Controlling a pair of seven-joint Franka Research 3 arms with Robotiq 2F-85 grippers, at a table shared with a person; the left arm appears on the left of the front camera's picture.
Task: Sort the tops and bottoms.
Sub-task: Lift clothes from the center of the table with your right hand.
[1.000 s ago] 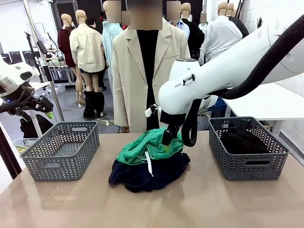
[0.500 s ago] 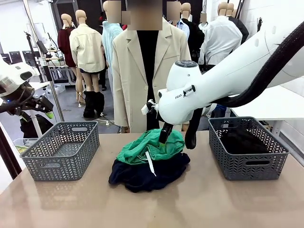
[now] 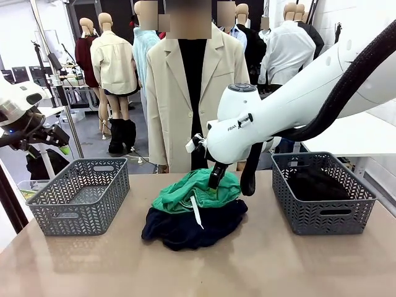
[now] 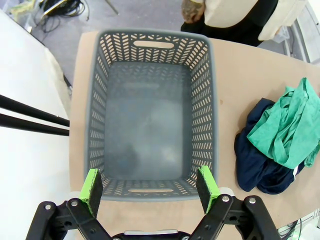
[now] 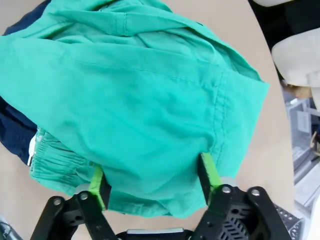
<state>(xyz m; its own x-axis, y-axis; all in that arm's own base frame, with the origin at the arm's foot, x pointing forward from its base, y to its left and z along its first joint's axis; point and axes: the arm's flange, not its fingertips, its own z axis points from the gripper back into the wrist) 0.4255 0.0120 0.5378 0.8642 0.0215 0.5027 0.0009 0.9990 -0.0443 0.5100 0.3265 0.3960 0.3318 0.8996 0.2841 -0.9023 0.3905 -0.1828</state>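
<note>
Grey R-basket (image 3: 325, 218): dark cloth (image 3: 315, 184) | L-grip (image 4: 149, 182) open | R-grip (image 5: 152, 177) open astride green garment (image 5: 150, 100)

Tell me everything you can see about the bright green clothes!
The green garment is soft, crumpled cloth with stitched seams, a gathered waistband and a white drawstring hanging down its front. It lies heaped on a dark navy garment in the middle of the table. The right end effector reaches down onto it, a fold of cloth between its open fingers.
</note>
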